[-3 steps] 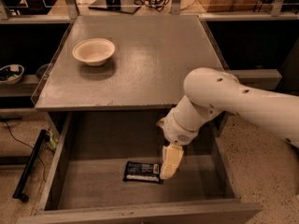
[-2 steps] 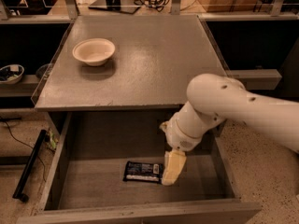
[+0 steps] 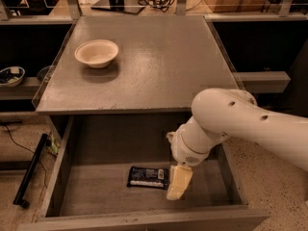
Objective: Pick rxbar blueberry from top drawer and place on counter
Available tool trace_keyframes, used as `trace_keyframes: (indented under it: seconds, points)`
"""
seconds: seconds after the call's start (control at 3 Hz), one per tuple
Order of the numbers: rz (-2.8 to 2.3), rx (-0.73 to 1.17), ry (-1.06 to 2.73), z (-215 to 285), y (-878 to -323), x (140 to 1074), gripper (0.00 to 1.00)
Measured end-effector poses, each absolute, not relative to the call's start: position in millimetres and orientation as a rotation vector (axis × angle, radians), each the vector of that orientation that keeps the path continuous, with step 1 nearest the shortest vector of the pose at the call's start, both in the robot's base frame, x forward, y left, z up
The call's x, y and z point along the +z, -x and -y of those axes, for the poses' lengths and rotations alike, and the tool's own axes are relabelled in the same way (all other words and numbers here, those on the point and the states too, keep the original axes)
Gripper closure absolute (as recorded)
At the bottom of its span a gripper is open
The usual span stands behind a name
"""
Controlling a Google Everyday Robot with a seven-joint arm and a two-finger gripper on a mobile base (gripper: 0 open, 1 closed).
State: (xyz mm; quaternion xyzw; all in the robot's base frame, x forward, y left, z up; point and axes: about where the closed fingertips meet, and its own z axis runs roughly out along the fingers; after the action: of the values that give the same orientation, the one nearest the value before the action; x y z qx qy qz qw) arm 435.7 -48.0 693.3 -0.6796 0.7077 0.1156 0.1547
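Note:
The rxbar blueberry (image 3: 147, 177), a flat dark wrapper with pale text, lies on the floor of the open top drawer (image 3: 96, 191), near its middle front. My gripper (image 3: 178, 183) hangs from the white arm and reaches down into the drawer. Its cream-coloured finger (image 3: 179, 181) sits right at the bar's right end, touching or nearly touching it. The bar lies flat on the drawer floor. The grey counter (image 3: 159, 61) spreads above the drawer.
A cream bowl (image 3: 96, 53) stands on the counter's back left. The drawer's side walls and front panel (image 3: 144, 220) surround the gripper. A small bowl (image 3: 10, 75) sits on a lower shelf at the left. A black bar (image 3: 30, 170) lies on the floor at the left.
My arm has shifted slightly forward in the drawer, keeping the gripper beside the right end of the bar. The bar has not moved.

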Motion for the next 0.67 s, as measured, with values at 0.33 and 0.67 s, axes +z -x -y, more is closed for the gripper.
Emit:
trace_keyframes:
  seconds: [0.33, 0.67]
  points:
    - [-2.01, 0.349, 1.946, 42, -442, 690, 0.0]
    - [-1.98, 0.398, 1.946, 25, -451, 677, 0.0]
